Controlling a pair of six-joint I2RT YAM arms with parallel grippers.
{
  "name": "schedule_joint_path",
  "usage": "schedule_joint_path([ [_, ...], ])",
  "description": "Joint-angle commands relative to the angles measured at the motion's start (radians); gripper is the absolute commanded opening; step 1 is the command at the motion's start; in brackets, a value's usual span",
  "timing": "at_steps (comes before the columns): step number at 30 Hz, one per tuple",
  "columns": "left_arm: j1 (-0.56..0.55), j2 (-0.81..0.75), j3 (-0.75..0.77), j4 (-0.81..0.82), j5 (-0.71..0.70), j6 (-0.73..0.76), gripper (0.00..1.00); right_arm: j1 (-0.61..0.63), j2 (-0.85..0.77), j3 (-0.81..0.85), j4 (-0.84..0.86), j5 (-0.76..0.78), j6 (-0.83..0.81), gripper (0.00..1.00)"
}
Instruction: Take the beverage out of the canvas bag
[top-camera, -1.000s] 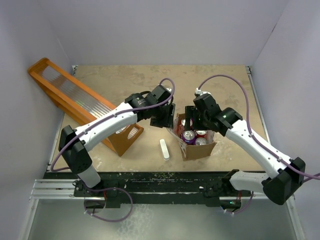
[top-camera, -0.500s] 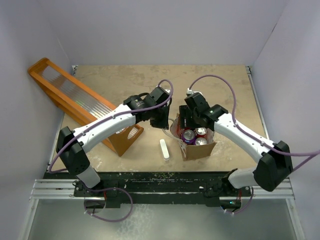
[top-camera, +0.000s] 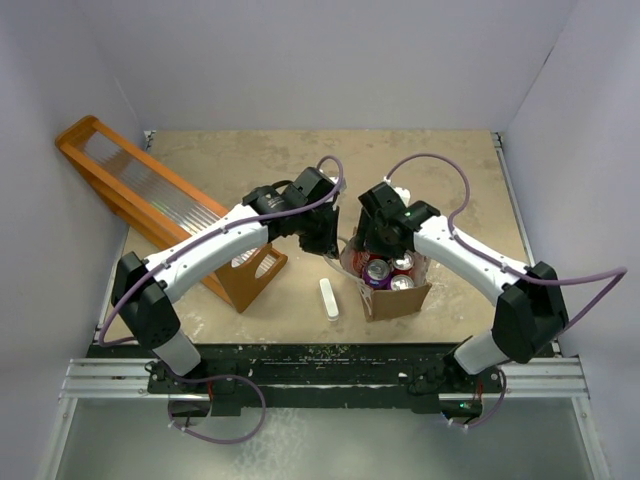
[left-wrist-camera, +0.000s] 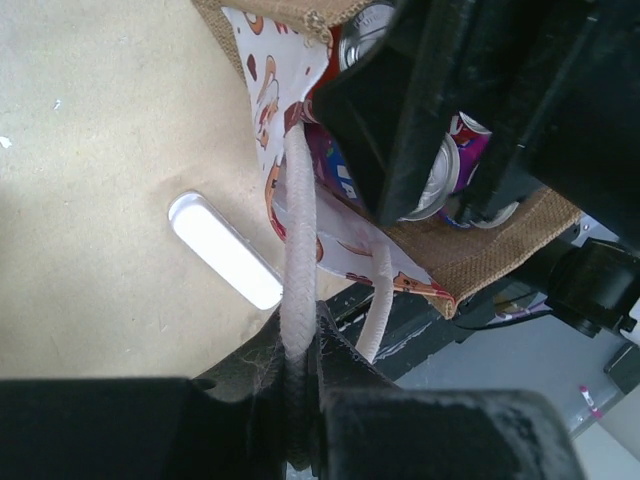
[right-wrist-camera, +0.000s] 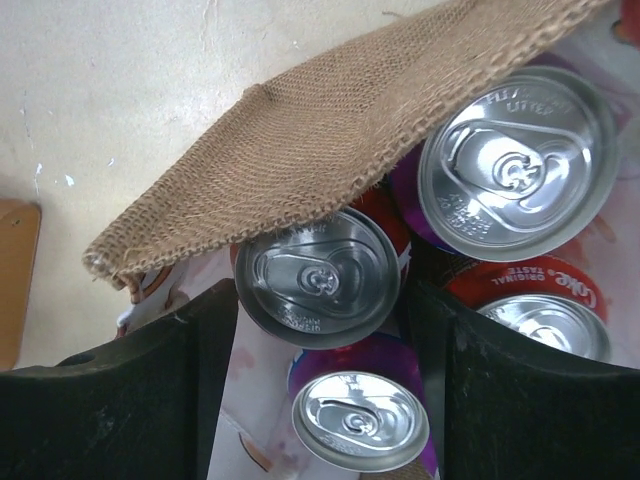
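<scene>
The canvas bag (top-camera: 398, 297) stands mid-table, brown with white printed side panels (left-wrist-camera: 268, 110), and holds several beverage cans. My left gripper (top-camera: 333, 246) (left-wrist-camera: 305, 335) sits at the bag's left side, shut on a white loop handle (left-wrist-camera: 298, 230) that is stretched taut. My right gripper (top-camera: 377, 252) (right-wrist-camera: 320, 292) reaches down into the bag's mouth. Its fingers (right-wrist-camera: 170, 390) are open on both sides of a red beverage can (right-wrist-camera: 318, 277). A purple can (right-wrist-camera: 360, 420) lies below it, and two other cans (right-wrist-camera: 515, 165) sit to the right. A brown bag flap (right-wrist-camera: 310, 140) overlaps the red can's top.
A long orange wooden rack (top-camera: 160, 205) lies diagonally at the left, its near end close to the left arm. A small white bar (top-camera: 329, 298) (left-wrist-camera: 225, 250) rests on the table just left of the bag. Walls enclose the table on three sides.
The left gripper has closed on the loop handle. The right arm has swung left and lower over the bag, and its jaws have narrowed a little around the red can.
</scene>
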Motion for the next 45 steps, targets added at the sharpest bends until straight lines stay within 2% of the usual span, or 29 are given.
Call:
schedule_joint_path([
  [1, 0.014, -0.012, 0.022, 0.045, 0.059, 0.049, 0.00, -0.005, 0.039, 0.019, -0.047, -0.030, 0.124, 0.69],
  [9, 0.018, -0.014, -0.004, 0.094, 0.119, 0.089, 0.00, -0.005, 0.116, 0.051, -0.111, 0.024, 0.252, 0.72],
  [21, 0.027, 0.021, 0.048, 0.050, 0.151, 0.174, 0.00, -0.004, 0.220, 0.121, -0.082, 0.074, 0.205, 0.77],
  [24, 0.041, 0.021, 0.050, 0.042, 0.156, 0.189, 0.00, -0.005, 0.233, 0.128, -0.076, 0.074, 0.197, 0.71],
  [34, 0.071, 0.040, 0.060, 0.053, 0.188, 0.202, 0.00, -0.004, 0.195, 0.216, -0.121, 0.092, 0.122, 0.31],
  [45, 0.082, 0.079, 0.067, 0.086, 0.229, 0.174, 0.00, -0.005, 0.029, 0.168, -0.035, 0.033, 0.008, 0.04],
])
